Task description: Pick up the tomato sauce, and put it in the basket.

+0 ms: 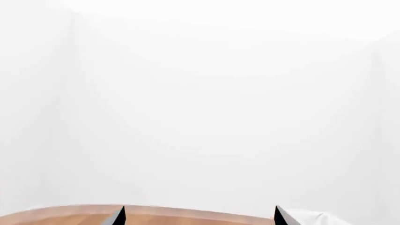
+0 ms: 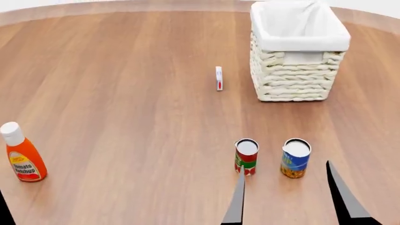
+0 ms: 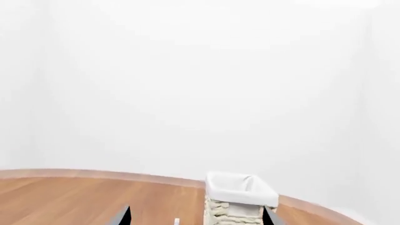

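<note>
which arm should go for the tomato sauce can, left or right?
Right, probably. The right gripper is open, with its fingertips short of the tomato sauce and the blue-and-yellow can, on the near side. The left gripper barely shows at the head view's lower-left corner, nearer than the ketchup bottle.

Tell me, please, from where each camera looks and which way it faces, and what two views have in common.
Head view: from the robot's head, forward and down onto the table with the tomato sauce, blue can, ketchup bottle and basket; the right hand shows open.
Left wrist view: near the left hand, level toward a white wall; two finger tips, apart.
Right wrist view: near the right hand, level across the table.
Shared: the basket shows in head and right wrist views.
</note>
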### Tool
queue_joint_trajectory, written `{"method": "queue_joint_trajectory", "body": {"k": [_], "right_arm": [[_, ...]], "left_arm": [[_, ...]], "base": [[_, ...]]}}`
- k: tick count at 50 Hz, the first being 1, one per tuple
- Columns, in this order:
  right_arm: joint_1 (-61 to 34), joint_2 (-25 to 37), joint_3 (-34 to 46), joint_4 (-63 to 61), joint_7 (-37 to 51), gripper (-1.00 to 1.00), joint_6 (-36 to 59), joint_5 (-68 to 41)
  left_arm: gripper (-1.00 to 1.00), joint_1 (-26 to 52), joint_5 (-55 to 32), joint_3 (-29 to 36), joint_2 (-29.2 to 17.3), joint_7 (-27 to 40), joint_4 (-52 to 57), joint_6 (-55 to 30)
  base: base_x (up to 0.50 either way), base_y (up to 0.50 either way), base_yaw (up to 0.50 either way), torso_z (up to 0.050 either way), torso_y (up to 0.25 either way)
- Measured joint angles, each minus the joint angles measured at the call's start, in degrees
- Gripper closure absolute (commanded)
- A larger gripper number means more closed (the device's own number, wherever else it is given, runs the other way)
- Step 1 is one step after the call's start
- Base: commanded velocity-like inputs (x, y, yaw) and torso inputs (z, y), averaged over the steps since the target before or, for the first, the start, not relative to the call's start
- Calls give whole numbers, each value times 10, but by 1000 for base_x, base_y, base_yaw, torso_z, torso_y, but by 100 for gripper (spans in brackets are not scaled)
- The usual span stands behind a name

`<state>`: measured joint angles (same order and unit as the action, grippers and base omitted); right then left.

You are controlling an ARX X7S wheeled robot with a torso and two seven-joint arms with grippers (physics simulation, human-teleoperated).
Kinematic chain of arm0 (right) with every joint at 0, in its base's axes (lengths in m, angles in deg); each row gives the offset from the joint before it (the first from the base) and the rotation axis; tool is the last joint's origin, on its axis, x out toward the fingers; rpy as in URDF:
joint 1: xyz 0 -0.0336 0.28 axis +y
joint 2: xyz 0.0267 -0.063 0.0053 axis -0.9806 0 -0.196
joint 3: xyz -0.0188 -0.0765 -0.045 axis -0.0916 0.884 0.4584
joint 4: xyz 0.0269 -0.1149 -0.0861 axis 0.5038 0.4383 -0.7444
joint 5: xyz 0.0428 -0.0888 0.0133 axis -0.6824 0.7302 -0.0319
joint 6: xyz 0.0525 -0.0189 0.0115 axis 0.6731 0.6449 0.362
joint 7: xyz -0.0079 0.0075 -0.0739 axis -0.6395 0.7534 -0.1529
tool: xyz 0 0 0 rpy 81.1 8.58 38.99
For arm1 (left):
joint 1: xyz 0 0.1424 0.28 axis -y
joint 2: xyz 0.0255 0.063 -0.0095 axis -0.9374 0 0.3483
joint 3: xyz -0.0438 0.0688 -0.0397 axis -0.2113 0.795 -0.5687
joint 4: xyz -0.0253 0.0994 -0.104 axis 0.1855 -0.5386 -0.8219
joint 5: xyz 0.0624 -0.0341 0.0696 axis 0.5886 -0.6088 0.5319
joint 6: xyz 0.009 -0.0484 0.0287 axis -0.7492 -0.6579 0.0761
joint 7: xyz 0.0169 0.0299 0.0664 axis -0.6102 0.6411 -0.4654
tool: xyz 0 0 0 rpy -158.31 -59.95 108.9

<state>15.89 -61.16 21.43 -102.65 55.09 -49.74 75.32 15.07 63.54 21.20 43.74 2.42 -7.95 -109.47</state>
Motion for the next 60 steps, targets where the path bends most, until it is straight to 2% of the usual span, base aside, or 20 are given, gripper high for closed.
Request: {"method": "queue_joint_trajectory", "body": {"k": [39,60], "right_arm": [[12,36,15,1,24,-100,1,-19],[21,52,16,10,44,-100,-8,-36]], "left_arm": [[-100,-3,-61,-1,-42,38,-5,14],[-100,-7,-66,6,-56,49,-9,28]], "base": [[500,0,0,0,0],[500,0,0,0,0]]}}
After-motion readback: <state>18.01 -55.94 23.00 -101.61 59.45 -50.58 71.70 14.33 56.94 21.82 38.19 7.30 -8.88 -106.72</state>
